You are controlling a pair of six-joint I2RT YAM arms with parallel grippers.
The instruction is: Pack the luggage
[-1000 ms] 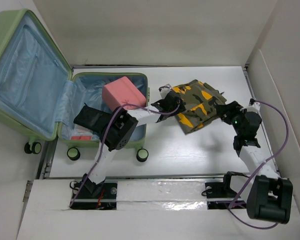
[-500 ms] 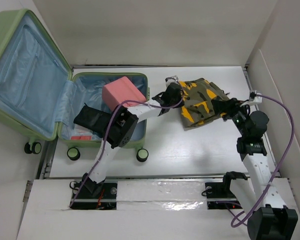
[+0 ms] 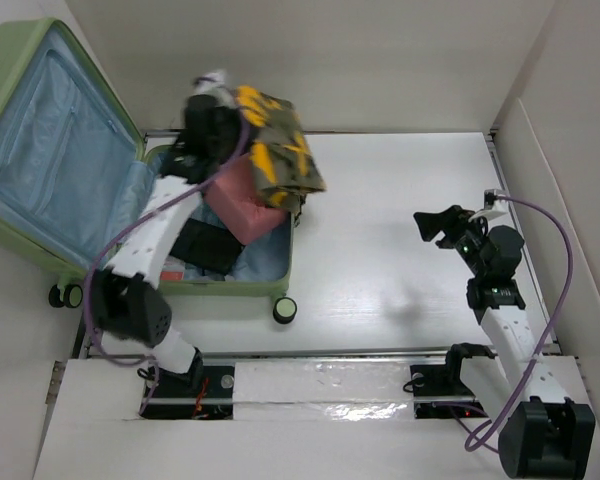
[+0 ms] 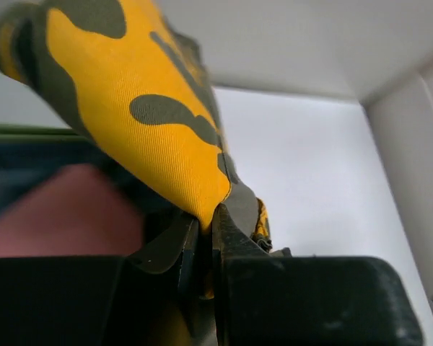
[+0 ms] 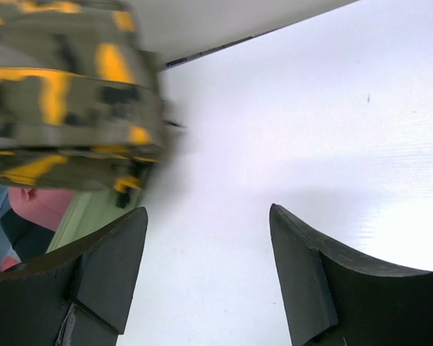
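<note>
We're mid-stow w/ the camo garment: the left gripper is pinching a fold of it tight, the cloth hanging above the pink case in the open pale green luggage, which is lying at the table's left edge, lid up. The right gripper is hovering spread wide, holding nothing, well apart to the right. Next, we're thinking: lower it and let go inside the shell, pref. near the black item and not draped over the rim.
</note>
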